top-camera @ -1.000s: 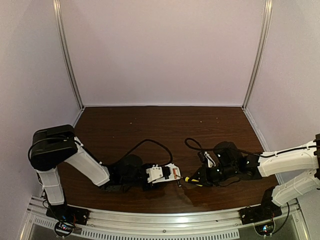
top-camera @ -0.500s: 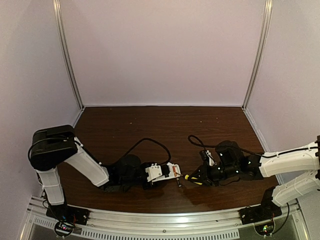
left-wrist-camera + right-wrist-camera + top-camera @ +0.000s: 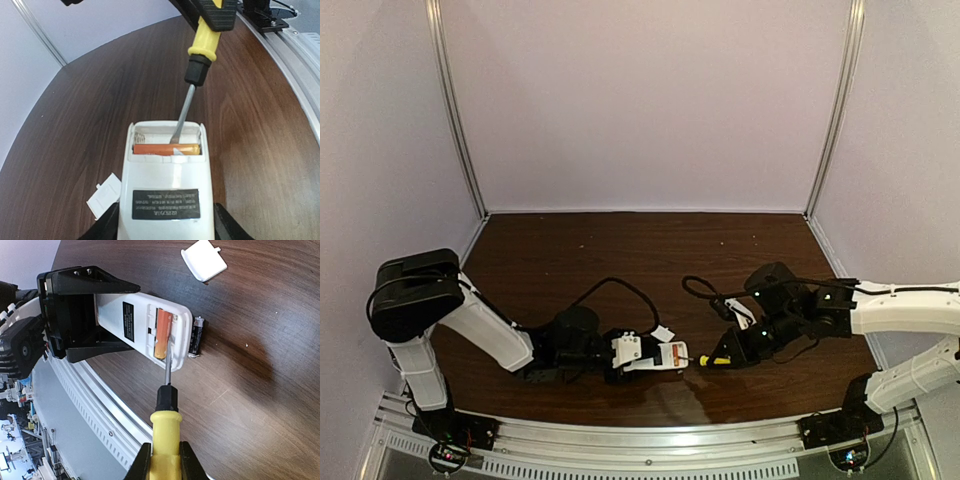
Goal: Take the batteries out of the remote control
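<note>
Here, your left tool (image 3: pixel 129 317) was clamped on the two long sides of the remote control (image 3: pixel 167 175), a white, smooth plastic bar turned label side up, with its uncovered battery bay at the end facing the right arm. Your right tool (image 3: pixel 165 460) was closed on the yellow handle of the screwdriver (image 3: pixel 204 42), whose black collar and thin grey metal shaft reached into that bay. The orange battery (image 3: pixel 166 149), a short glossy cylinder, sat in the slot nearer the label, its long axis running across the remote's width and so at right angles to the shaft. The flat blade tip met the battery's near edge from the empty slot in front of it. The battery therefore lay straight ahead of your right tool, at the end of the blade, and the right arm was the one placed to lever it out. The dark battery (image 3: pixel 196 336), black with a pale end, already lay on the worktop (image 3: pixel 75 125) just beside the remote's open end and parallel to it. The small white cover piece (image 3: pixel 203 259), flat with rounded corners, lay apart on the dark wood-grain surface.
</note>
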